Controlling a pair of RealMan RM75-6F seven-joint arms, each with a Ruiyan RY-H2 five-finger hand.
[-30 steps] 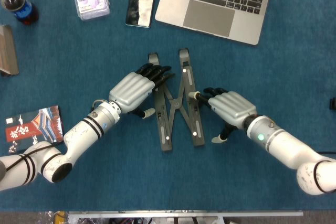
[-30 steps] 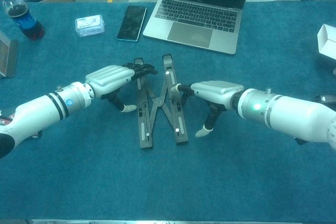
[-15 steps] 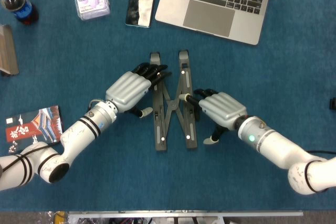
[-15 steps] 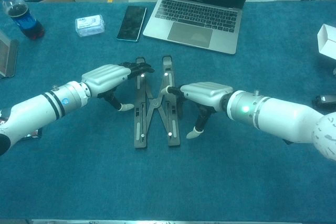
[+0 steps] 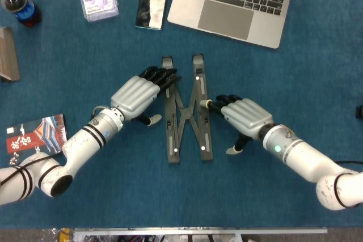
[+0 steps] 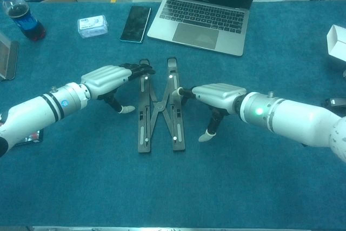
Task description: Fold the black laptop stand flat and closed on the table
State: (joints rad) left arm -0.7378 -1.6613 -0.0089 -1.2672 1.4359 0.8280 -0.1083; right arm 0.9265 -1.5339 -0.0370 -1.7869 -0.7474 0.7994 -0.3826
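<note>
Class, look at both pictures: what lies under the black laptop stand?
Only the blue table cloth shows under the laptop stand, visible through the gaps between its bars. What lies directly beneath the bars themselves is covered and cannot be seen.

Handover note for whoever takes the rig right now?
Left hand: fingertips against the left rail of the laptop stand, holding nothing.
Right hand: fingertips against the right rail, holding nothing.
Stand lies flat on the table, below the laptop; rails near parallel, cross links showing in the gap between them.
Done: mostly squeezed together.
Left: press the rails fully closed.
</note>
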